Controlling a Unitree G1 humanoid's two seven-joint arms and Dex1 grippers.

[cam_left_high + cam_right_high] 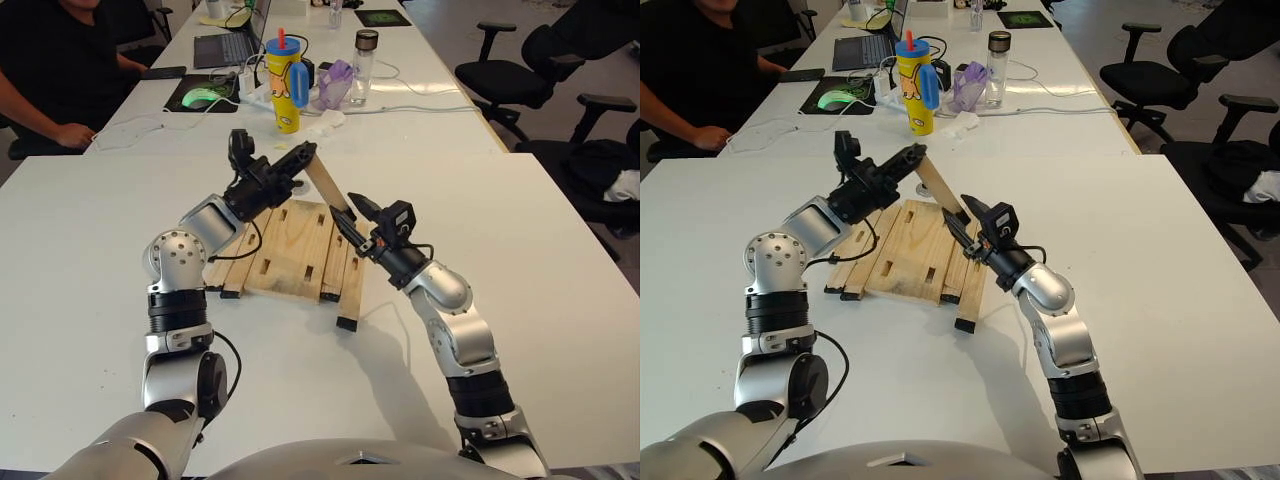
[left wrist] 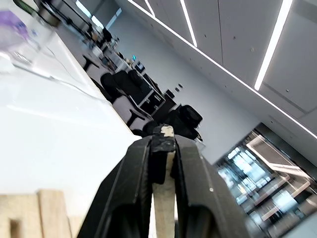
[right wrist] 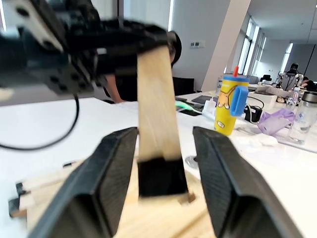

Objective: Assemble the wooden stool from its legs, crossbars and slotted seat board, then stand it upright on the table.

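The slotted seat board (image 1: 290,250) lies flat mid-table between several wooden bars (image 1: 349,290) with black ends. My left gripper (image 1: 303,152) is shut on the upper end of a wooden leg (image 1: 322,180), which slants down to the board's far right corner. In the left wrist view the fingers (image 2: 133,173) pinch the pale wood (image 2: 164,208). My right gripper (image 1: 343,207) is open, with one finger on each side of the leg's black-tipped lower end (image 3: 161,176) and gaps showing on both sides.
A yellow cup (image 1: 285,85), a water bottle (image 1: 363,55) and cables stand on the table behind. A person's hand (image 1: 70,133) rests at the far left. Office chairs (image 1: 520,70) stand off to the right. Bare white table (image 1: 520,260) surrounds the board.
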